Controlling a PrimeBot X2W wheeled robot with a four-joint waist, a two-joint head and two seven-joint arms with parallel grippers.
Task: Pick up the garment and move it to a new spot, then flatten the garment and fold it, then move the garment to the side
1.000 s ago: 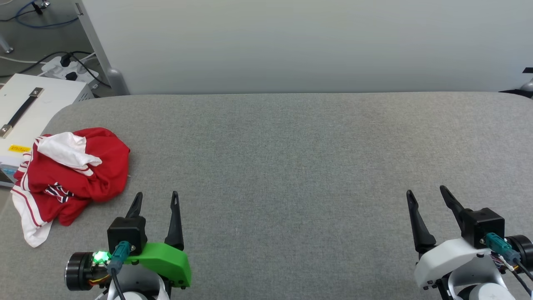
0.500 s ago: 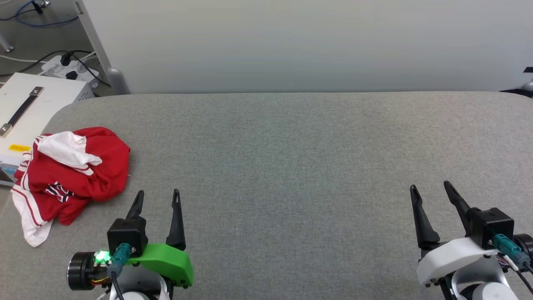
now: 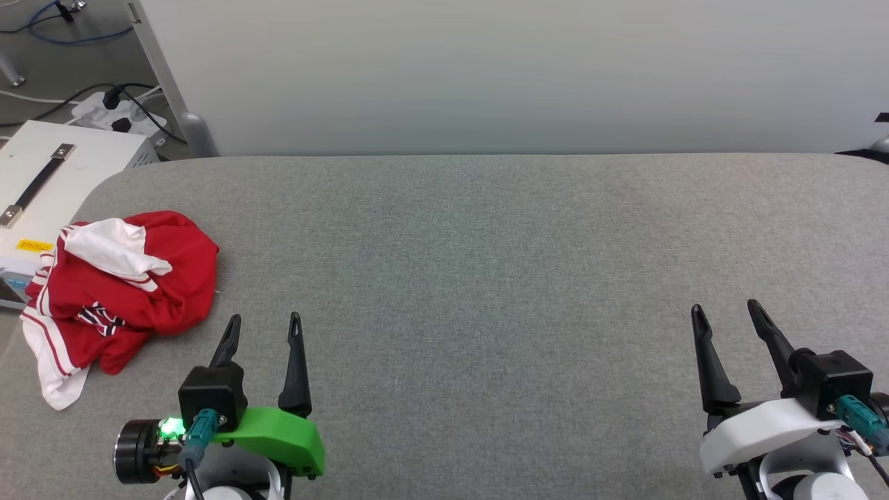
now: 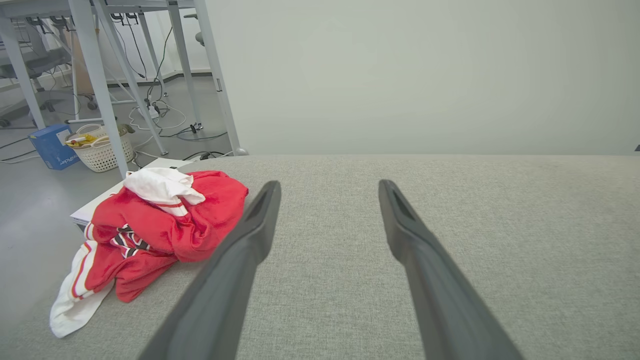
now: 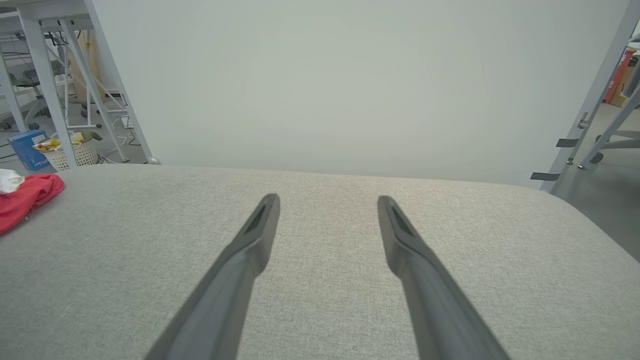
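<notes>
Garment: the garment [image 3: 125,292] lies crumpled at the far left of the desk [image 3: 486,278]. Its white end [image 3: 55,385] sits at or over the left edge; which one cannot be told.
Left gripper: the left gripper [image 3: 264,318] is near the heap, on its right. The jaws are spread and hold nothing.
Right gripper: the right gripper [image 3: 725,307] is well apart from the garment, at the desk's right. Its jaws are also spread and hold nothing.
Risk, fall: a push from the right could probably slide the heap off the left edge, since it already lies at the brink.
Risk, thin grab: the jaws may pinch a single loose fold, so the rest would trail, drag or twist on the way to the new spot.
Risk, snag: the white box [image 3: 62,167] stands just beside the heap, so a low reach past it might knock the box.
Print: a black-and-white scrap of print [image 3: 97,316] shows between the folds, with no letter readable.
Sticker: the yellow sticker [image 3: 32,246] on the box carries dark writing too small to read.
Blue box: the blue box [image 4: 50,147] on the floor bears white lettering, too blurred to read.
</notes>
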